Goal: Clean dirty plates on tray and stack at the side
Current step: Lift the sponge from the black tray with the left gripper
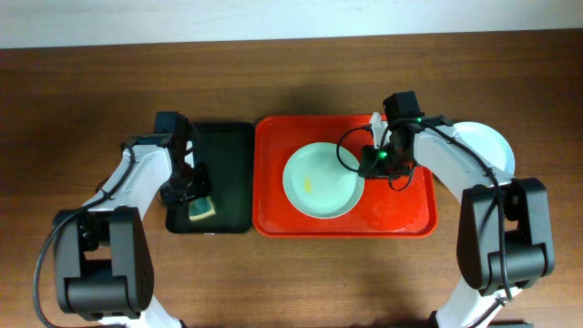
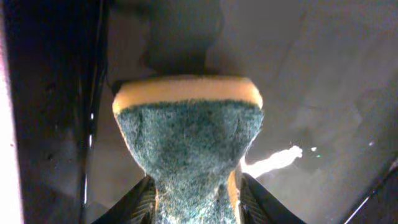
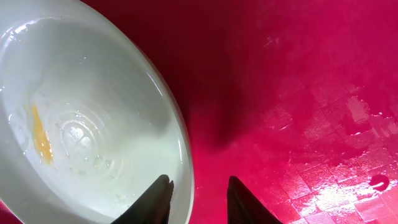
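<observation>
1. A mint plate (image 1: 321, 180), wet inside with a yellow smear (image 3: 40, 134), lies on the left half of the red tray (image 1: 401, 214).
2. A second plate (image 1: 487, 146) sits on the table, off the tray's right end.
3. The right gripper (image 3: 198, 180) is spread. One finger is over the mint plate's right rim and the other over bare tray, gripping nothing.
4. The left gripper (image 2: 196, 183) pinches a green-and-yellow sponge (image 2: 189, 137) over the black tray (image 1: 232, 173), well apart from the plates.
</observation>
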Robot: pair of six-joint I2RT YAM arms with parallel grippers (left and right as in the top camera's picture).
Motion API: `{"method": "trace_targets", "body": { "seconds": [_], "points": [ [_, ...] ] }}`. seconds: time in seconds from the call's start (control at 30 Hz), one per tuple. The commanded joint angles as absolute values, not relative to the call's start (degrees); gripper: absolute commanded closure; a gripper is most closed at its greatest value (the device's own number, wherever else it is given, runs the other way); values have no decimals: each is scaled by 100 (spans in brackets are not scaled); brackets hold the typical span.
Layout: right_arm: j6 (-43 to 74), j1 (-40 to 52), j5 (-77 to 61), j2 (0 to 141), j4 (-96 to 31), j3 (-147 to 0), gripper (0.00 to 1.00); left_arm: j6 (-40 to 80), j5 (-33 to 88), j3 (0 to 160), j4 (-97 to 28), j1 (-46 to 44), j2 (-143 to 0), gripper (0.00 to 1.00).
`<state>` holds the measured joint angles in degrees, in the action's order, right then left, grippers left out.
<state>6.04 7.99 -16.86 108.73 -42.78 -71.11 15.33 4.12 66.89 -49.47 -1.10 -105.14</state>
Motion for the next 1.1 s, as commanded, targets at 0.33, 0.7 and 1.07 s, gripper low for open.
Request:
{"method": "trace_targets", "body": {
  "seconds": [0.33,0.7,1.07],
  "points": [
    [624,829,-1739,10919,-4261,-7065,69,1332,303,6543,-4945,-95,-10608,64],
    [624,829,-1739,10919,-4259,-7065,69,1334,819,6692,-4803,-95,-10593,54],
    [624,829,-1741,10919,-4222,-7065,68,1334,617,6820,-5041,-95,-10486,66]
  ]
}}
